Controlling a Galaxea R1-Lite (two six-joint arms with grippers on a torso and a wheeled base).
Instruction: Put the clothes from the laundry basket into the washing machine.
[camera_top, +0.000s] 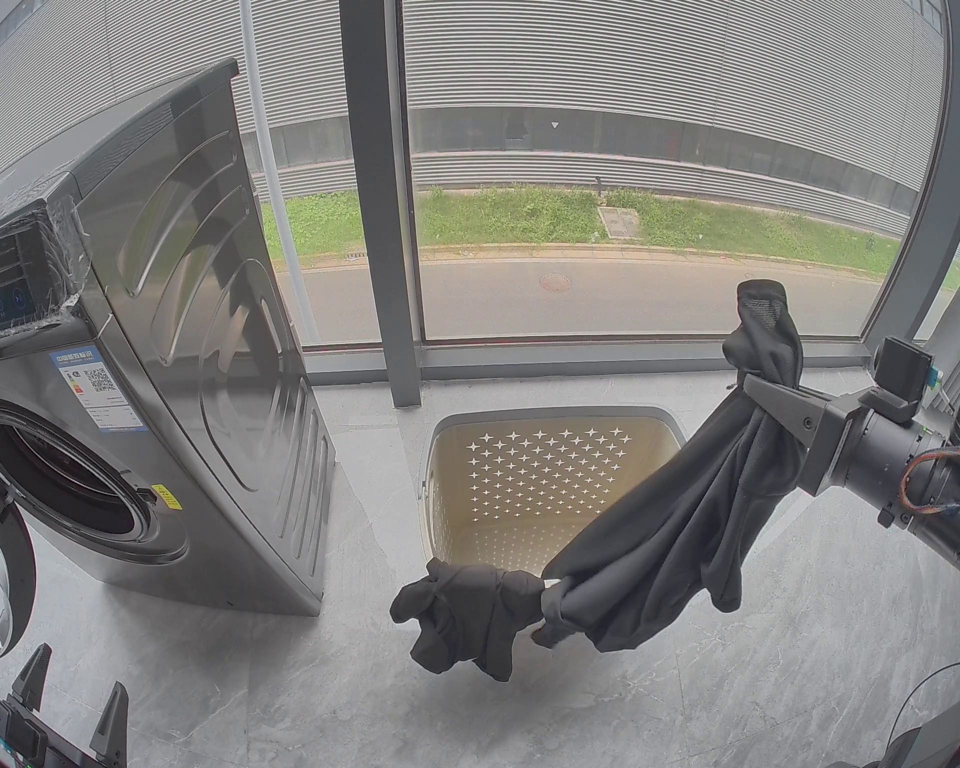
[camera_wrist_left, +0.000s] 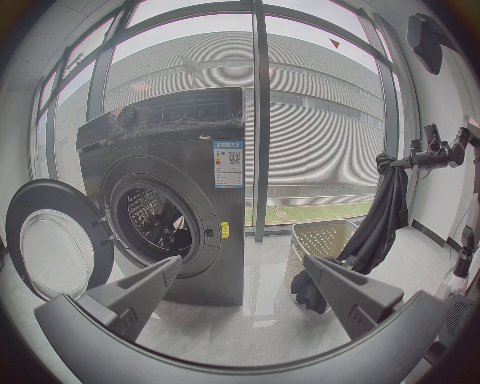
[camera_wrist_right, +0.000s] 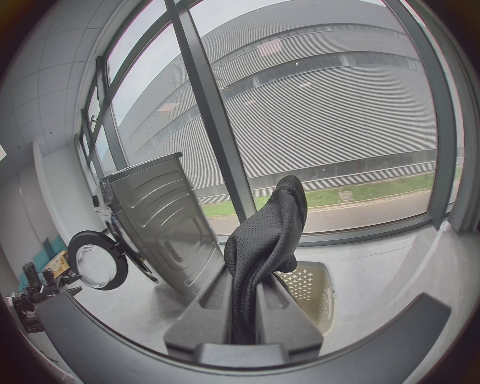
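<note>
The right claw (camera_top: 770, 395) is clamped on a dark garment (camera_top: 680, 510) and holds it high, with the bunched tail trailing over the near rim of the basket (camera_top: 555, 412). The step in hand looks like the lift-out. Next, the garment must clear that rim and swing to the washer (camera_top: 200, 330), whose door (camera_wrist_left: 55, 240) is open. The basket looks otherwise empty, and the drum (camera_wrist_left: 155, 220) holds some cloth. The left claw (camera_wrist_left: 241, 261) gapes wide, down low.

The left gripper (camera_wrist_left: 242, 262) is dark grey, chunky wedge fingers (camera_wrist_left: 135, 300) with a recessed screw (camera_wrist_left: 131, 316) each. The right wrist (camera_top: 865, 450) is a grey cylinder with an orange cable (camera_top: 903, 482) loop and a black box (camera_top: 903, 368) on top.
</note>
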